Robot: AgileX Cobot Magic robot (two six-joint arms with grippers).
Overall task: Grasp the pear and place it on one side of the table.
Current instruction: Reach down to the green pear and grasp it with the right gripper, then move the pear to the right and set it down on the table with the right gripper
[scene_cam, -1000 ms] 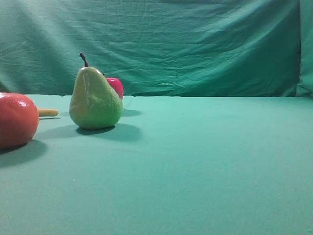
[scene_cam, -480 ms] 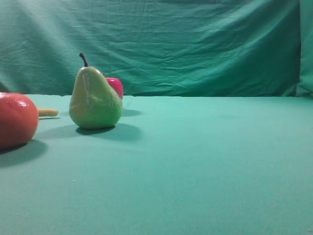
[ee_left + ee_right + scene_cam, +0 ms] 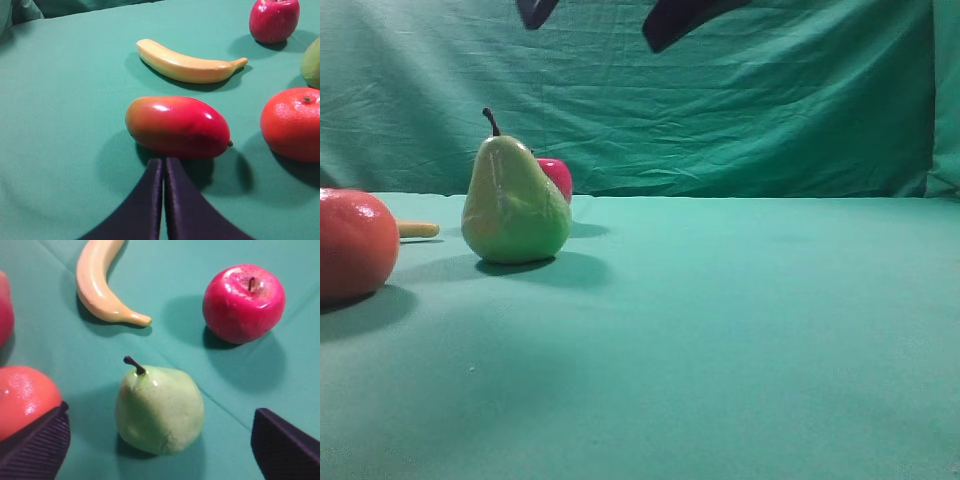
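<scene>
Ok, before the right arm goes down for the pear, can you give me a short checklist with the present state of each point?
1. Right end effector open: ok, fingers wide apart.
2. Pear between the fingers: ok, roughly centred.
3. Pear upright on the table: ok.
4. Neighbours apart: orange sits close to the left finger, not ok; apple and banana ok.
5. Left end effector shut, over the mango, away from pear: ok.
6. Height above pear: cannot tell.
</scene>
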